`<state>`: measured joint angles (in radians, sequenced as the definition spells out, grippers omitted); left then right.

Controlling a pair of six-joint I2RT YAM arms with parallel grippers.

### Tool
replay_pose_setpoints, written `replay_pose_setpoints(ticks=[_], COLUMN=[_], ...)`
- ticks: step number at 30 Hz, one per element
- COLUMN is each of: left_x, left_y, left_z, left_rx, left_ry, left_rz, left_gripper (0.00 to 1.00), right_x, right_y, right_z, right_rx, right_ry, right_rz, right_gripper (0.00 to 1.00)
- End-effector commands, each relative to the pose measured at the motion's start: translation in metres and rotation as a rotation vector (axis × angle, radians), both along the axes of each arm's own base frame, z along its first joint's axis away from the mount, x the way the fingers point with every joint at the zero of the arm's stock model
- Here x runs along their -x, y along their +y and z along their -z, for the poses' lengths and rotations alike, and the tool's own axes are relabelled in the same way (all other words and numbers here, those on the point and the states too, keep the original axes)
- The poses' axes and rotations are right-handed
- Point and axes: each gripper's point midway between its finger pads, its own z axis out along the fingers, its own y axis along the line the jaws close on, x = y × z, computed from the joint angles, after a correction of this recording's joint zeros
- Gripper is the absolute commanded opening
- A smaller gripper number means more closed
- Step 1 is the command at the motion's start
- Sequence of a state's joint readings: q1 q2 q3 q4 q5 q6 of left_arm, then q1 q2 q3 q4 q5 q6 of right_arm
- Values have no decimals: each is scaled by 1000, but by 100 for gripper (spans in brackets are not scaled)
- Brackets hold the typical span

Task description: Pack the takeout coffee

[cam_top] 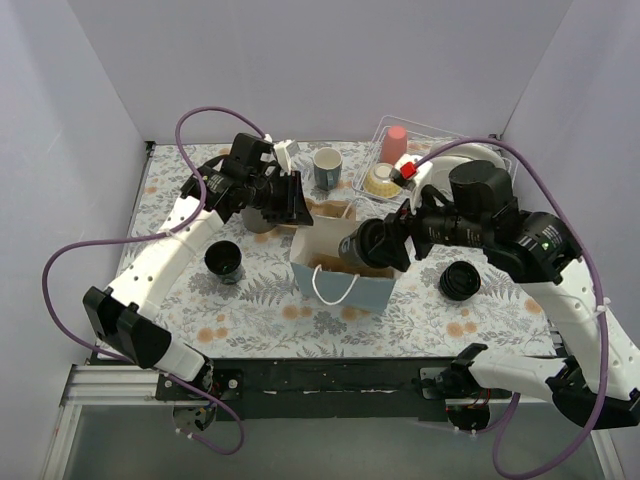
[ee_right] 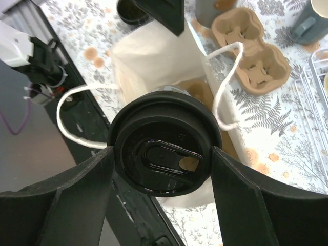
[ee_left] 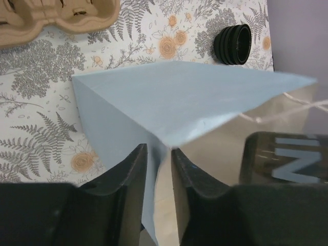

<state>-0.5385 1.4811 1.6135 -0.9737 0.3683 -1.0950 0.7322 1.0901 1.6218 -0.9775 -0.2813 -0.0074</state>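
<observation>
At the middle of the floral-patterned worktop (cam_top: pixel 250 315) stands a light blue paper bag (cam_top: pixel 345 290) with white cord handles (ee_right: pixel 77 105), its mouth open upward. Right pincer (ee_right: pixel 162 154): jaws spread wide, one black finger (ee_right: pixel 77 195) pressed against each side of a small black disposable cup with a round black sip lid (ee_right: pixel 154 128). The cup is held clear of the worktop, directly above the bag's mouth, lid facing the wrist camera.

Left pincer (ee_left: pixel 158 154): reaches the bag from the left. Its jaws stand only narrowly apart, with the bag's folded upper edge running between the two fingers (ee_left: pixel 128 189). Whether the pads press on the paper cannot be told from the wrist view.

Second black cup (cam_top: pixel 460 282): stands upright on the worktop between the bag and the right edge, well apart from both pincers. Third black cup (cam_top: pixel 225 260): stands on the worktop just left of the bag, toward the left edge.

Brown moulded-pulp cup carrier (cam_top: pixel 330 210): rests just behind the bag, toward the far edge. Grey-green ceramic mug (cam_top: pixel 327 165): farther back, near the far edge. Wire dish rack (cam_top: pixel 425 130): at the far right corner, holding a pink cup (cam_top: pixel 395 143) and a bowl (cam_top: pixel 380 181).
</observation>
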Motion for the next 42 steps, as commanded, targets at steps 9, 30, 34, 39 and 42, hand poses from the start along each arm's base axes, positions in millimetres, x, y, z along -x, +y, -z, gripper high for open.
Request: replay_pose_setpoints(ticks=[9, 30, 34, 39, 42], left_x=[36, 64, 73, 70, 53], left_y=[20, 37, 42, 37, 21], left_z=[-41, -3, 7, 5, -14], left_rx=[45, -21, -35, -2, 79], left_ry=[35, 100, 121, 88, -15], left_rz=[-64, -45, -40, -26, 23], left_gripper=[54, 42, 42, 5, 0], right_x=[12, 42, 42, 39, 26], right_y=[2, 31, 33, 30, 29], right_z=[37, 61, 63, 60, 43], right_rx=[116, 249, 252, 261, 302], right_ry=[15, -30, -31, -71, -174], right_rz=[24, 49, 59, 65, 54], right_gripper=[32, 29, 28, 28, 28])
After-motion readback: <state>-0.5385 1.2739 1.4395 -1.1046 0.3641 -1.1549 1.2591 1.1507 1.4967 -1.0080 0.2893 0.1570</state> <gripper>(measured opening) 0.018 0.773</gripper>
